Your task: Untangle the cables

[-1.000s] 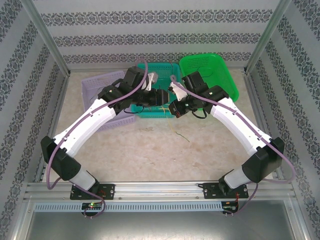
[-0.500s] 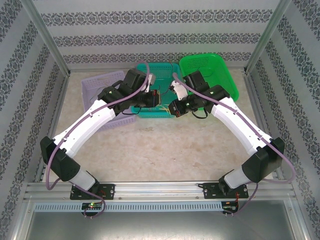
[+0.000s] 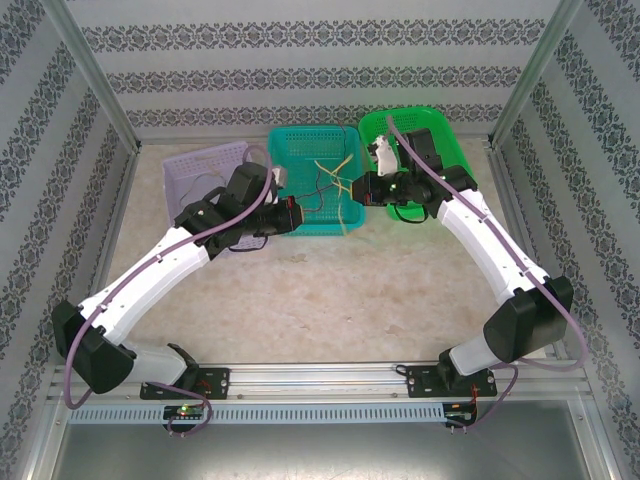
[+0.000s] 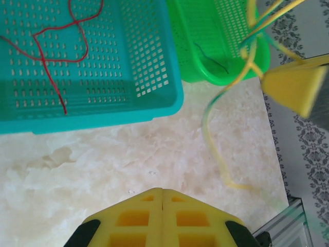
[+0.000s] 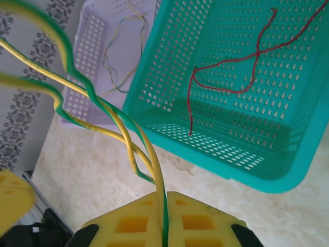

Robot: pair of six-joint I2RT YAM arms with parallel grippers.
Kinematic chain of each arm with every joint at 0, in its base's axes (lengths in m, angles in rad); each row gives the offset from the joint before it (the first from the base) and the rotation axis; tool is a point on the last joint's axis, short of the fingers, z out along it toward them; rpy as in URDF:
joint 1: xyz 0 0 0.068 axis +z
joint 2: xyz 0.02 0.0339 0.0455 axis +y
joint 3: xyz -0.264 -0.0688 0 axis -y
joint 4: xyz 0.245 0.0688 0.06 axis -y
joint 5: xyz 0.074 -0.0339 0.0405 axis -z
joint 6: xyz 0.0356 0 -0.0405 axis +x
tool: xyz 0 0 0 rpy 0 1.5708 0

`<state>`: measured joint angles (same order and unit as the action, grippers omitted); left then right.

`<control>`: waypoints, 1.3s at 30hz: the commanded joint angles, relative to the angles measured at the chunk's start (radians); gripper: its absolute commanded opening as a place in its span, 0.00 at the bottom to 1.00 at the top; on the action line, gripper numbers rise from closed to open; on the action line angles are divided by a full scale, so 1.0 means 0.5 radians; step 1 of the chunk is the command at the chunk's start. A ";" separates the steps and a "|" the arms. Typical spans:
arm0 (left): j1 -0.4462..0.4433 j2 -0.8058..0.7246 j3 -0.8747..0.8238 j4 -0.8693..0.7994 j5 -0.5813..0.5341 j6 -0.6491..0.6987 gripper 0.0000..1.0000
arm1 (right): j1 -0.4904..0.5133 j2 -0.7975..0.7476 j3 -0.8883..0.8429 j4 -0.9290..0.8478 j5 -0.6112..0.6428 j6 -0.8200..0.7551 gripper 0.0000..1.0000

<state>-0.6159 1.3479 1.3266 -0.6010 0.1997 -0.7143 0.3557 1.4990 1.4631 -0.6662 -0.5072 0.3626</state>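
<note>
Both arms had drawn apart from before. Left gripper (image 4: 162, 198) was closed. Right gripper (image 5: 165, 206) pinched the yellow-green cables (image 5: 110, 110), which hung in the air beside the teal basket (image 5: 288, 172). One red cable (image 5: 226, 90) lay inside this basket.

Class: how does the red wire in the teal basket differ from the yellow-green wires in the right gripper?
The red wire is red; the yellow-green wires are yellow and green. The red wire lies loose on the teal basket's floor; the yellow-green wires are held up in the air. The red wire is a single strand; the yellow-green wires twist together, pinched in the shut right gripper. Both are thin and kinked.
</note>
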 commanded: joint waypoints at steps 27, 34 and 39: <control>-0.017 0.583 0.997 -0.547 0.018 1.048 0.59 | 0.291 0.315 0.489 -0.748 -0.254 -0.295 0.00; -0.014 0.652 1.031 -0.493 -0.193 1.063 0.50 | 0.313 0.330 0.499 -0.806 -0.287 -0.312 0.00; -0.014 0.671 1.002 -0.472 -0.256 1.023 0.26 | 0.313 0.308 0.482 -0.791 -0.296 -0.287 0.00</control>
<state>-0.6159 1.6836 1.8130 -0.8314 0.1207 -0.2054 0.5022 1.6550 1.6897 -1.0439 -0.6266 0.2283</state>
